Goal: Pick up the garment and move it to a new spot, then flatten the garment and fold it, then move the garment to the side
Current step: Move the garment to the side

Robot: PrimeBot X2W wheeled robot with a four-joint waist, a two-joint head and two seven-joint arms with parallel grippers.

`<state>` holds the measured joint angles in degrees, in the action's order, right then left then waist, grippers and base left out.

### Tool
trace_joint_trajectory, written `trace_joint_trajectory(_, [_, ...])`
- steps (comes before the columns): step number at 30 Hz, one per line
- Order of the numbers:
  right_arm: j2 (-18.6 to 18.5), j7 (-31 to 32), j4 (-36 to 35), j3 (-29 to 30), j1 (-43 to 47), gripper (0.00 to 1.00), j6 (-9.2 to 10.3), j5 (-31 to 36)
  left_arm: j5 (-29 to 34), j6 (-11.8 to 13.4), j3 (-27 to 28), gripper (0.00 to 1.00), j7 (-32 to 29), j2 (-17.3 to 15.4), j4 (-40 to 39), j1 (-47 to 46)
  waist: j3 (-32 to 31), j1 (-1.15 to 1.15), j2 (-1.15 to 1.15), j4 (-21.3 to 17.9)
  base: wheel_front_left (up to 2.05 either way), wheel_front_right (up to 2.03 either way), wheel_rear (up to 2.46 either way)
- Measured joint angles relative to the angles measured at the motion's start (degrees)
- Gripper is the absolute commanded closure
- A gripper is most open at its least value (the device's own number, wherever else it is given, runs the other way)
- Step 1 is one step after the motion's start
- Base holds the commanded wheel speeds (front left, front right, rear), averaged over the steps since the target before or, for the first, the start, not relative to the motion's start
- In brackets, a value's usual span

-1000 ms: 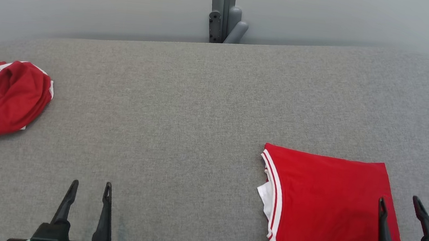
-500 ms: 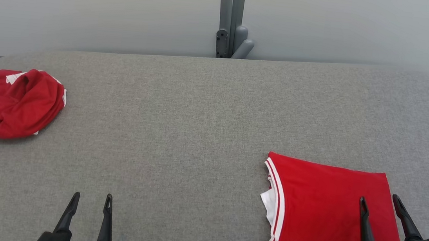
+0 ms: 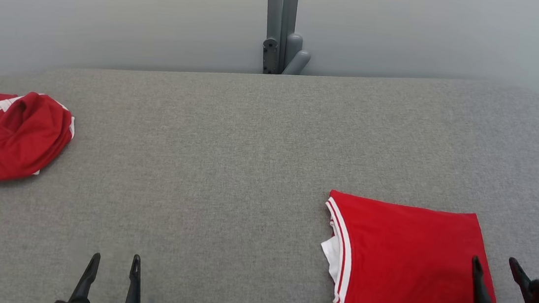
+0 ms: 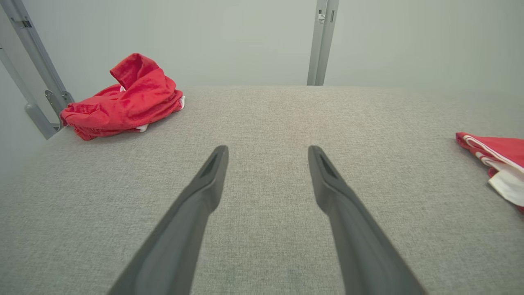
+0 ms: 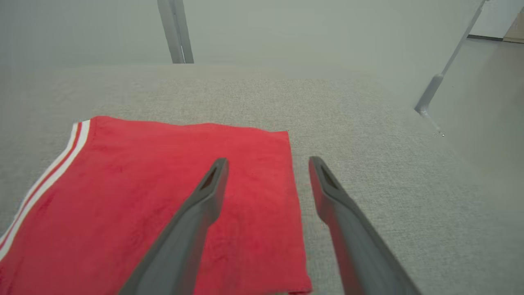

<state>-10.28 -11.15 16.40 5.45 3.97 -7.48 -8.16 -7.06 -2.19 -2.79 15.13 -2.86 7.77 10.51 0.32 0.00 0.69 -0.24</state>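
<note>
Garments: two, both on the grey fabric-covered desk (image 3: 228, 167). At the far left you have a crumpled red garment (image 3: 11, 135) (image 4: 123, 98) heaped near the desk's left edge.

Your left gripper (image 3: 116, 256) (image 4: 267, 149) sits over bare desk at the near edge. Its jaws are apart and empty, well apart from both garments.

A grey post (image 3: 277, 23) stands behind the desk's far edge, about mid-width.

To the right, the folded red garment (image 3: 402, 263) (image 5: 143, 196) lies flat near the front right. Its white-striped hem faces left, with a white inner layer showing there.

Your right gripper (image 3: 495, 260) (image 5: 267, 159) straddles that garment's right edge with its jaws apart, gripping nothing. One finger is over red cloth, the other over bare desk. Contact with the cloth cannot be confirmed.
</note>
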Motion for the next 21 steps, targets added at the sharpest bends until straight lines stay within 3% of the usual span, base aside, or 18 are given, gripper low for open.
trace_joint_trajectory(6, [-7.16, 22.6, 0.03, -3.38, -7.4, 0.0, -0.05, -13.4, 0.08, -0.09, -0.12, 0.0, 0.0, 0.01, 1.36, -0.15, 1.85, 0.0, 0.0, -0.59, 0.0, 0.0, 0.0])
trace_joint_trajectory(10, [-10.51, 32.97, 3.15, -3.89, -9.64, 0.0, -0.01, -13.52, 0.13, -0.78, -0.64, 0.0, -0.01, 0.0, 3.5, -0.86, 3.58, 0.0, 0.0, -0.47, 0.0, 0.0, 0.0])
trace_joint_trajectory(21, [-8.0, 36.53, 10.42, -3.55, -14.86, 0.0, -0.01, -16.05, 0.81, -1.4, -0.31, 0.0, 0.0, 0.04, 4.75, -2.89, 5.34, 0.0, 0.0, 2.22, 0.0, 0.0, 0.0])
